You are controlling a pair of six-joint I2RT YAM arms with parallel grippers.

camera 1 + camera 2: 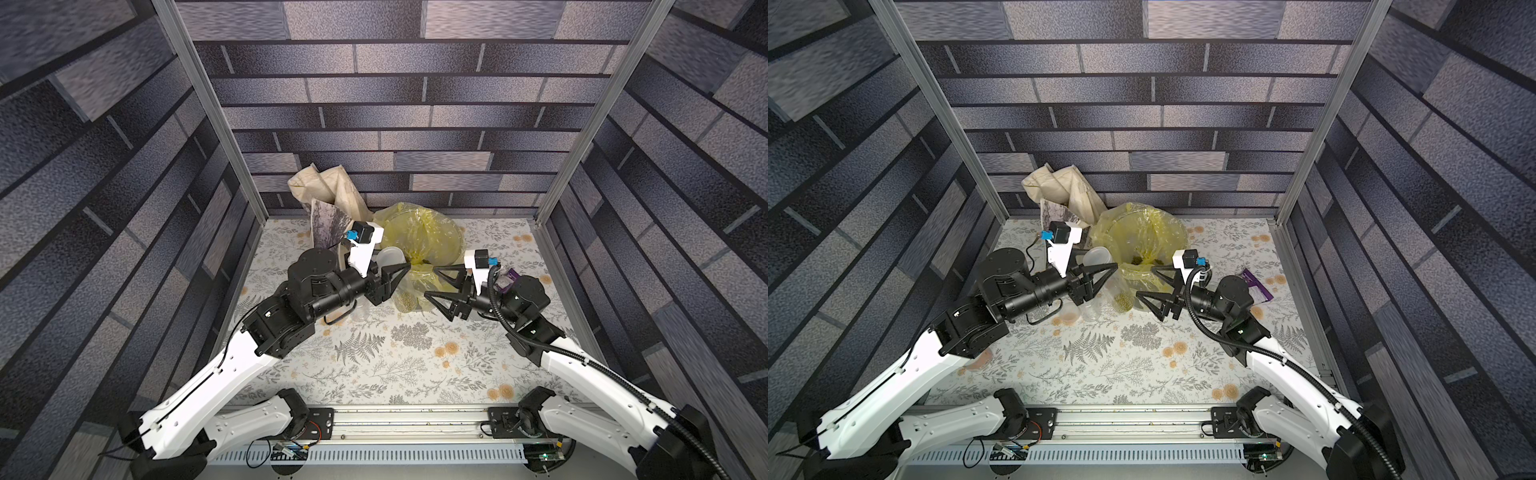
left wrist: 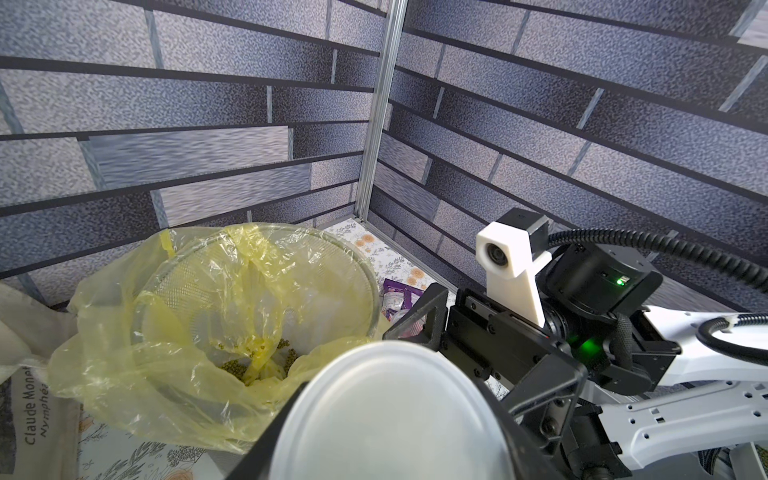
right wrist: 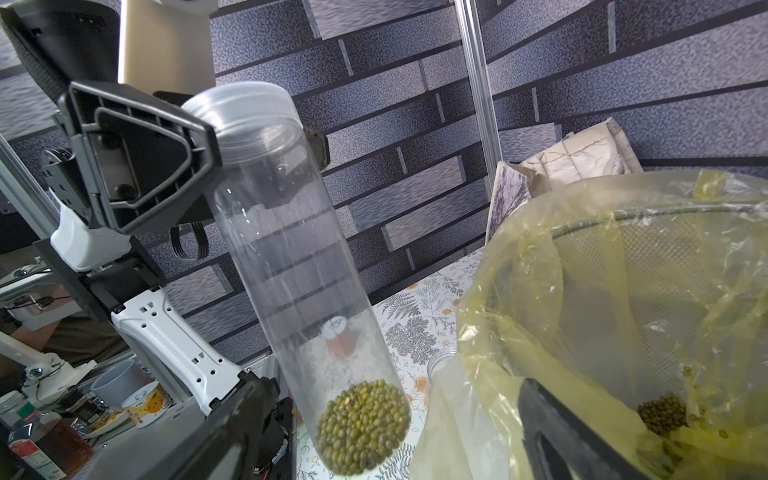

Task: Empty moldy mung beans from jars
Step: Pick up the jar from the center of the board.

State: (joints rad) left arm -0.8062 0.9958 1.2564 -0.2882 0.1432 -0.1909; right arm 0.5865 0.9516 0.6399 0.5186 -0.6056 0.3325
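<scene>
Two tools face each other: the left tool [image 3: 264,143] pinches a slim clear jar [image 3: 291,257] just below its whitish lid [image 3: 241,108], and the right tool [image 1: 430,282] hangs spread wide and empty nearby. Mung beans [image 3: 363,428] fill the jar's bottom, beside the bucket's yellow bag [image 2: 124,332], which holds some beans too. A handover seems to be in hand, so next the right tool likely must grip the jar's body. The tote [image 2: 29,399] reads "Claude Monet Nymphé…".

The left end effector [image 1: 397,268], stretched toward the far centre, clamped a jar [image 3: 286,257] near its top. The right end effector [image 1: 430,282] faced it from the right, jaws wide apart.
</scene>
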